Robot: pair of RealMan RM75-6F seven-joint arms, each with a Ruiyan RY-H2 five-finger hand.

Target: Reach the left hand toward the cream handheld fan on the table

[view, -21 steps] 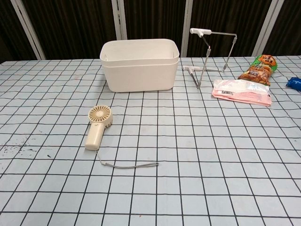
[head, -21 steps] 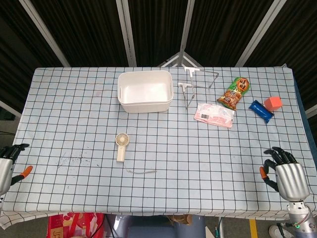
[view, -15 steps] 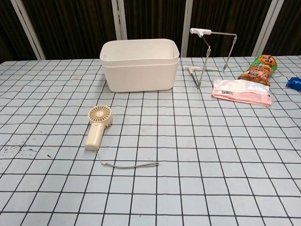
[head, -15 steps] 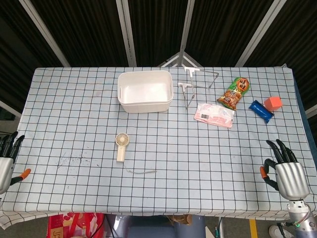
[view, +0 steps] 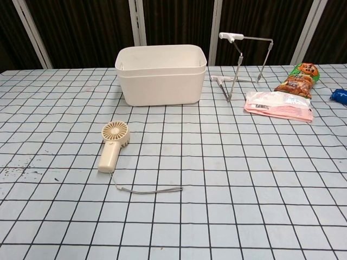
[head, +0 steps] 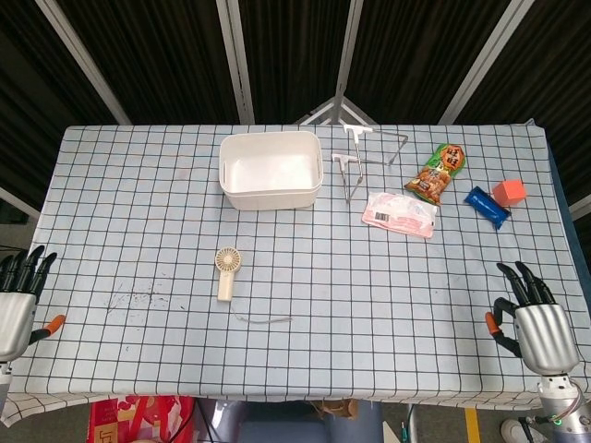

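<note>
Matt plastic fan (view: 113,145); checked cloth table cover (view: 260,179).

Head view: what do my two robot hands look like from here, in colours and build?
Both match: the left robot hand and right robot hand each have a silver-grey metallic back, black fingers and an orange-tipped thumb. Below the right one a grey wrist section shows a small green light. The chest view shows neither hand.
</note>
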